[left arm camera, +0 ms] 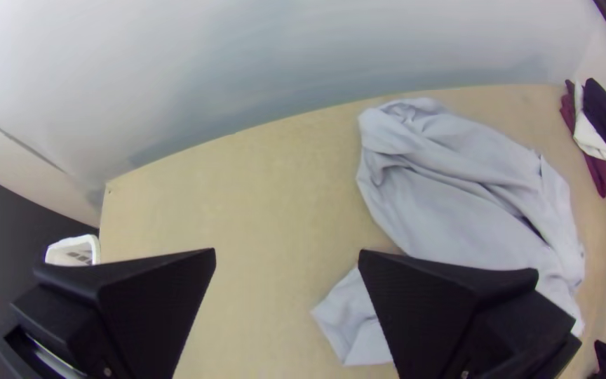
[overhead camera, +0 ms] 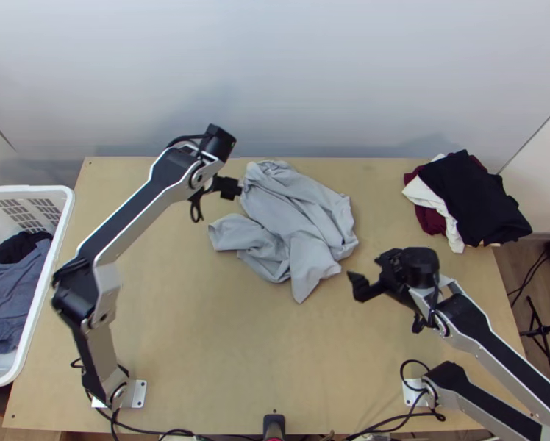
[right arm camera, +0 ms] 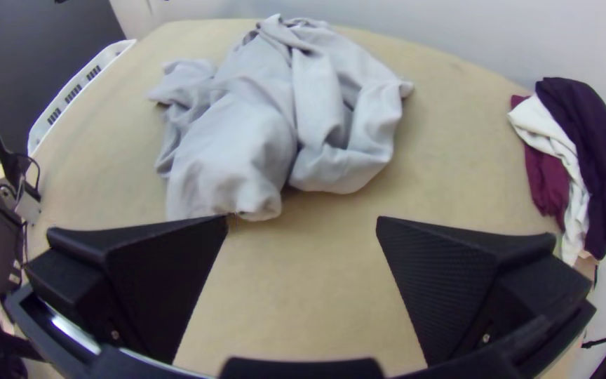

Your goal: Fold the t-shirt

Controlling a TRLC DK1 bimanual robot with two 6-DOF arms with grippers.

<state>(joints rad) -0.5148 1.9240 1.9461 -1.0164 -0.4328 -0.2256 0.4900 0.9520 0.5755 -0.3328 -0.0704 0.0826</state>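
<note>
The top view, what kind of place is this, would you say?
Probably a robot test bench for handling laundry, though I can't be sure: two arms bolted to a wooden table, a crumpled grey cloth between them, and a white basket of clothes at the side.

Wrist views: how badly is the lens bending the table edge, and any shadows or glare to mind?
Left wrist view: the table's far edge bows strongly, soft shadows on the wall; right wrist view: similar bowing, shadow beneath the T-shirt's near edge, glint on the metal strip of the right gripper.
</note>
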